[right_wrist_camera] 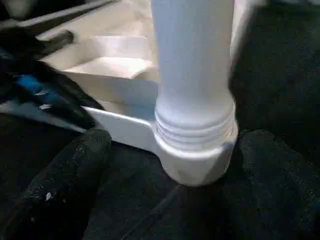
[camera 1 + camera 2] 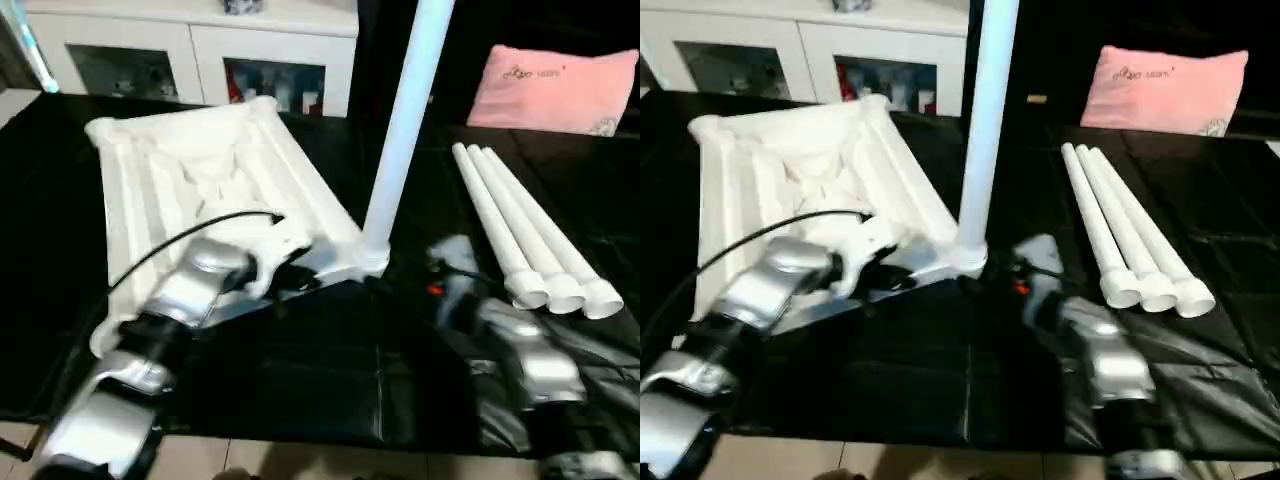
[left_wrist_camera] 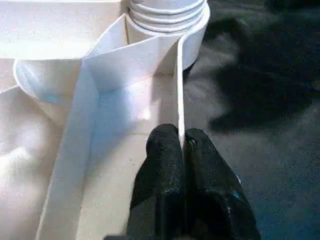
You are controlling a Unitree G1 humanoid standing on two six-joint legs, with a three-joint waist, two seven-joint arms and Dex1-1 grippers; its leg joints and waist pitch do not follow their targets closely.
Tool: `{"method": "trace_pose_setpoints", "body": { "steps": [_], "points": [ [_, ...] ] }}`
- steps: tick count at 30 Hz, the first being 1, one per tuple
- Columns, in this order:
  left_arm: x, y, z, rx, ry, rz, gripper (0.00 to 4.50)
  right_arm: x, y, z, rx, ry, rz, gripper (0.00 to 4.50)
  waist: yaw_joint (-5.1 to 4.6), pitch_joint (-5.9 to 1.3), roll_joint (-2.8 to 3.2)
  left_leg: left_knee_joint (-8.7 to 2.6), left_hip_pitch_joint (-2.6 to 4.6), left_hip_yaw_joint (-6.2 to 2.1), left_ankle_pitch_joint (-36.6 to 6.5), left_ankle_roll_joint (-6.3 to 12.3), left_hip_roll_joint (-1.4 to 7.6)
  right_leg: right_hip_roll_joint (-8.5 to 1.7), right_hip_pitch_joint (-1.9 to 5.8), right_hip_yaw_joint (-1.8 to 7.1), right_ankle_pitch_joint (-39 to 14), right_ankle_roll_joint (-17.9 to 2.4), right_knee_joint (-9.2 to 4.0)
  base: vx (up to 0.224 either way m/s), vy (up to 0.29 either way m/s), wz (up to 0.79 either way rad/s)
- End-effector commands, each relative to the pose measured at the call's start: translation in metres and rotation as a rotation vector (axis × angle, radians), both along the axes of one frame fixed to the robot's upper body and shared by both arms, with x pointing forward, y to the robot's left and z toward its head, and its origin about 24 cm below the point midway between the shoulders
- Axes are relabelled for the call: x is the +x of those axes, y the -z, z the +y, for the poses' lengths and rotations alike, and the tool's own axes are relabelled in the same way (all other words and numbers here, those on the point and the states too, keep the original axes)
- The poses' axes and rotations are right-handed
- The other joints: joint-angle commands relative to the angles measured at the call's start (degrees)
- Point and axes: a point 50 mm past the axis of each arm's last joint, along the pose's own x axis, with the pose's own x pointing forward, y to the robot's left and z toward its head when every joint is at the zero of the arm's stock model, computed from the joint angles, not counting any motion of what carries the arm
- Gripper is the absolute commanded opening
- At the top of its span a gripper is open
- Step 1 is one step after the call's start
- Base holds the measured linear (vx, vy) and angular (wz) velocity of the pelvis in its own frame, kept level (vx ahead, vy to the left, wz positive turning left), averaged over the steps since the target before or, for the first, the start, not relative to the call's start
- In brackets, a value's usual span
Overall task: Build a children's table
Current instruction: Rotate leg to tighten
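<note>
The children's table's white tabletop (image 2: pixel 200 180) lies upside down on the black surface, ribbed side up. One white leg (image 2: pixel 405 120) stands upright in the near right corner socket (image 1: pixel 192 160). My left gripper (image 3: pixel 181 137) is shut on the tabletop's thin rim wall (image 3: pixel 179 75), a little to the left of that socket. My right gripper (image 1: pixel 175 170) is open. Its black fingers (image 1: pixel 70 170) stand on either side of the socket and the leg's ribbed base, apart from the plastic. Three more legs (image 2: pixel 525 230) lie side by side to the right.
A pink pillow (image 2: pixel 560 85) rests at the back right. A white cabinet with glass doors (image 2: pixel 200 60) stands behind the tabletop. A black cable (image 2: pixel 170 240) runs over my left forearm. The table's front edge (image 2: pixel 300 440) is close below my arms.
</note>
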Motion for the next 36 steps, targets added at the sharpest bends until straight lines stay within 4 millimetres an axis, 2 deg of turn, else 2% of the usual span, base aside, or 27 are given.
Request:
{"method": "trace_pose_setpoints", "body": {
  "steps": [1,3,8,16,18,20,22,25,27,32,36],
  "points": [
    [-0.006,-0.002,-0.009,-0.016,0.105,0.009,0.0,-0.001,-0.013,-0.001,0.005,-0.075,-0.055,4.42,0.31,-3.79,0.2,-3.52,0.62,-0.87,-9.7,4.1,3.24,-5.43,2.95,3.34,-8.9,-12.5,-4.53,0.0,0.0,0.0],
    [-0.01,-0.003,-0.005,-0.025,0.174,0.009,0.0,-0.003,-0.02,-0.005,-0.013,-0.173,-0.063,4.42,0.61,-3.79,0.22,-3.59,0.57,-0.94,-10.1,3.78,3.27,-5.44,2.92,3.3,-9.8,-12.6,-4.49,0.0,0.0,0.0],
    [-0.017,-0.006,-0.003,-0.034,0.264,0.031,0.0,-0.004,-0.022,-0.007,-0.049,-0.272,-0.059,4.42,1.27,-3.92,0.08,-3.56,0.65,-0.88,-8.9,3.61,3.44,-5.49,2.89,3.29,-8.7,-12.9,-4.23,0.0,0.0,0.0],
    [-0.028,-0.006,0.003,0.001,0.396,0.065,0.0,0.001,-0.023,-0.006,-0.07,-0.362,-0.056,4.42,1.84,-4.07,0.05,-3.33,0.58,-0.68,-7.7,3.64,3.45,-5.42,2.75,3.18,-7.1,-13.5,-3.78,0.0,0.0,0.0],
    [-0.028,-0.006,0.004,0.003,0.401,0.065,0.0,0.001,-0.024,-0.005,-0.061,-0.383,-0.048,4.15,2.03,-4.09,0.04,-3.32,0.52,-0.71,-7.1,3.97,3.52,-5.32,2.78,3.11,-5.7,-13.6,-3.53,0.0,0.0,0.0],
    [-0.028,-0.007,0.005,0.007,0.411,0.065,0.0,-0.002,-0.025,-0.005,-0.052,-0.441,-0.034,4.15,2.09,-4.09,-0.05,-3.26,0.47,-0.67,-7.3,4.05,3.45,-5.37,2.84,3.09,-6.0,-13.6,-3.55,0.0,0.0,0.0],
    [-0.029,-0.008,0.005,0.009,0.423,0.068,0.0,-0.004,-0.025,-0.004,-0.055,-0.487,-0.018,3.83,2.21,-4.09,-0.02,-3.21,0.4,-0.68,-7.2,4.22,3.46,-5.39,2.91,3.08,-6.6,-13.3,-3.62,0.0,0.0,0.0],
    [-0.03,-0.008,0.005,0.009,0.432,0.07,0.0,-0.003,-0.024,-0.004,-0.06,-0.502,-0.014,3.67,2.24,-4.13,-0.08,-3.16,0.35,-0.67,-7.1,4.15,3.41,-5.42,2.9,3.08,-7.1,-13.1,-3.63,0.0,0.0,0.0],
    [-0.03,-0.009,0.005,0.009,0.436,0.071,0.0,-0.003,-0.023,-0.003,-0.063,-0.506,-0.014,3.39,2.21,-4.19,-0.1,-3.1,0.37,-0.67,-6.9,4.02,3.38,-5.39,2.84,3.05,-7.1,-13.2,-3.58,0.0,0.0,0.0],
    [-0.031,-0.008,0.004,0.012,0.452,0.075,0.0,-0.001,-0.021,-0.002,-0.067,-0.527,-0.005,3.05,2.32,-4.26,0.07,-3.01,0.4,-0.66,-6.1,4.26,3.43,-5.22,2.76,3.02,-5.6,-13.7,-3.35,0.0,0.0,0.0],
    [-0.032,-0.008,0.004,0.019,0.461,0.079,0.0,-0.001,-0.02,-0.001,-0.066,-0.545,0.006,2.6,2.4,-4.27,0.08,-3.0,0.35,-0.67,-6.6,4.19,3.43,-5.3,2.84,2.99,-5.8,-13.8,-3.4,0.0,0.0,0.0]
  ]
}}
